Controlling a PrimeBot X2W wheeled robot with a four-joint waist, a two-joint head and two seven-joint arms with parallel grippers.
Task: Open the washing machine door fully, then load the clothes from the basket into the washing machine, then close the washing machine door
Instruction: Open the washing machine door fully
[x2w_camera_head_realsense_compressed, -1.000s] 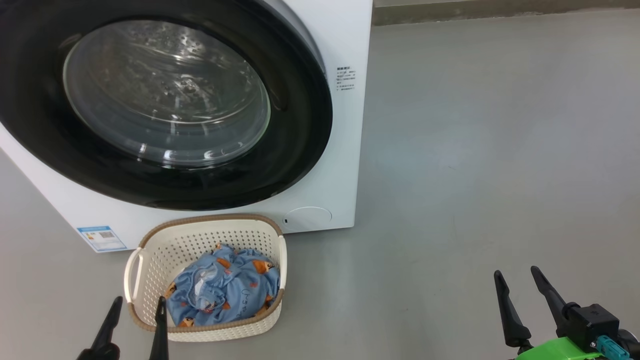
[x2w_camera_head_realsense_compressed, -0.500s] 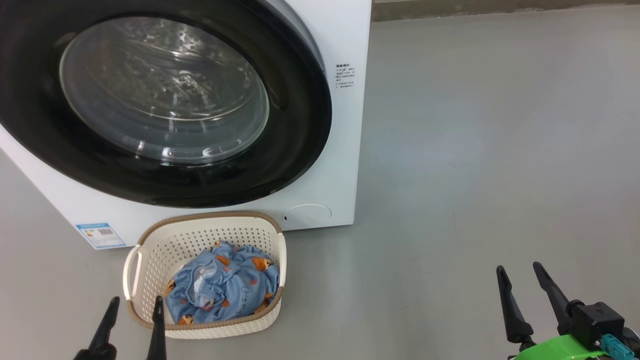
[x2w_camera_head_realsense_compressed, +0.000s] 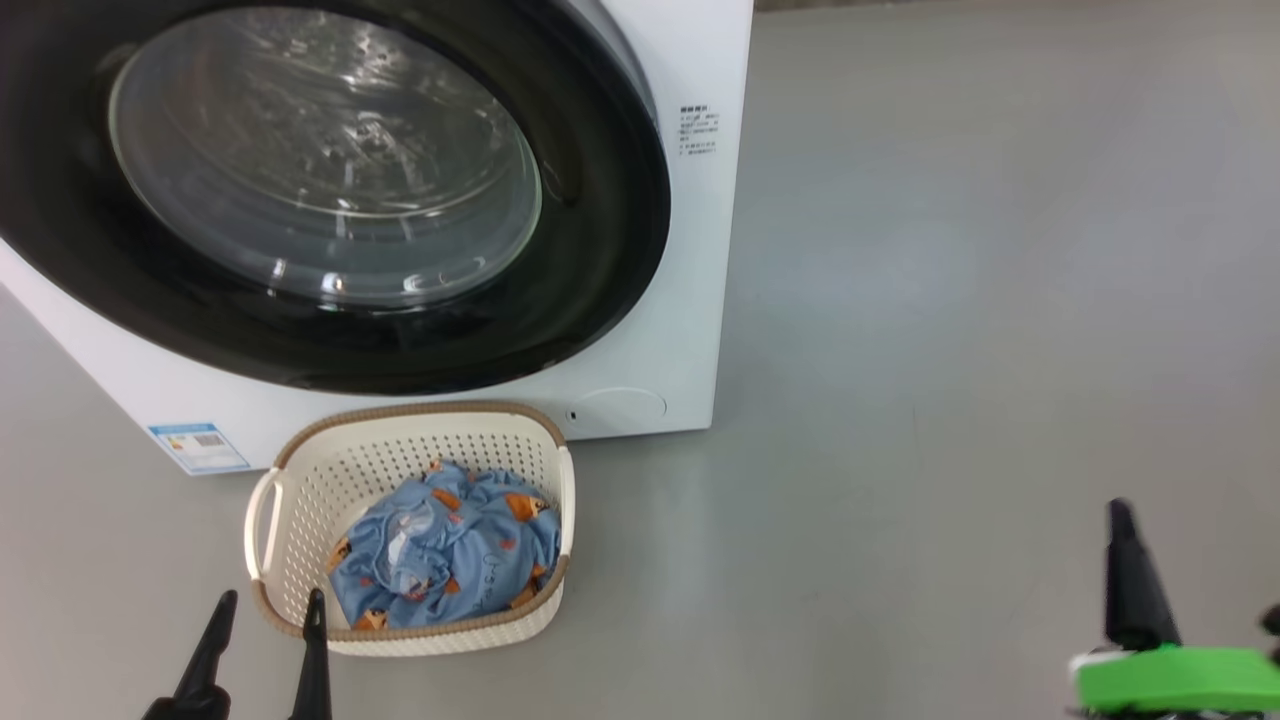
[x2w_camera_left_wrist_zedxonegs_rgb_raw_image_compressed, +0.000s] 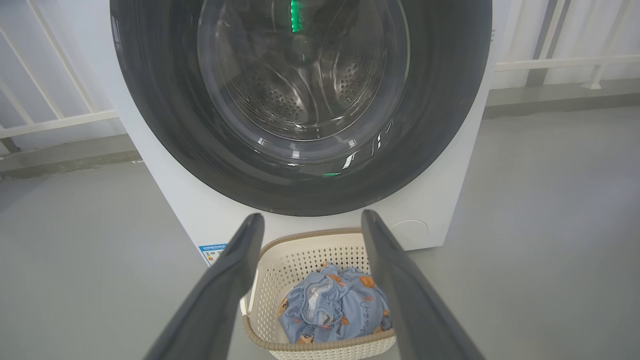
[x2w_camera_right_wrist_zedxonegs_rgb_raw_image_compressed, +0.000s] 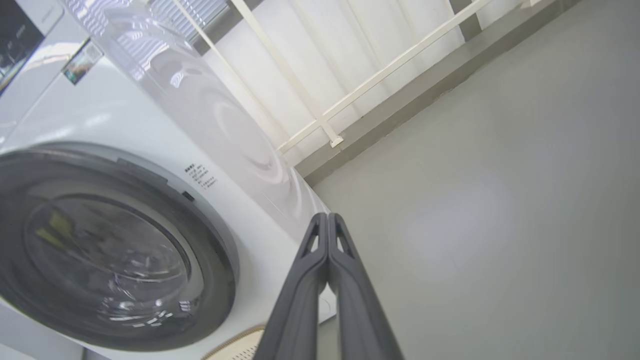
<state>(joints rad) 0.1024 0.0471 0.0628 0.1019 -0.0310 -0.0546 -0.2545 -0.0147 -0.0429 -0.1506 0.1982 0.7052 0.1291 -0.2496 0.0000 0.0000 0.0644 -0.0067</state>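
Against the front of the washer, the door is sitting shut, its black ring lying flat on the white body and its glass bowl showing the steel drum behind. Just below the door, on the grey floor, the basket is standing close to the washer, between the blue sticker and the round flap. The clothes are lying crumpled inside it, blue with orange bears, bunched toward its right side and sitting below the brown rim.

I am holding my left gripper at the basket's near left corner, fingers spread wide and pinching nothing. Whether the inner finger is touching the rim I cannot tell. Its wrist view is showing basket and clothes between the two fingers.

My right gripper is hanging well off to the right over bare floor, apart from basket and washer, its fingers pressed together with nothing between them. It is showing blurred in the head view. Behind the washer, a white railing is running along the wall.
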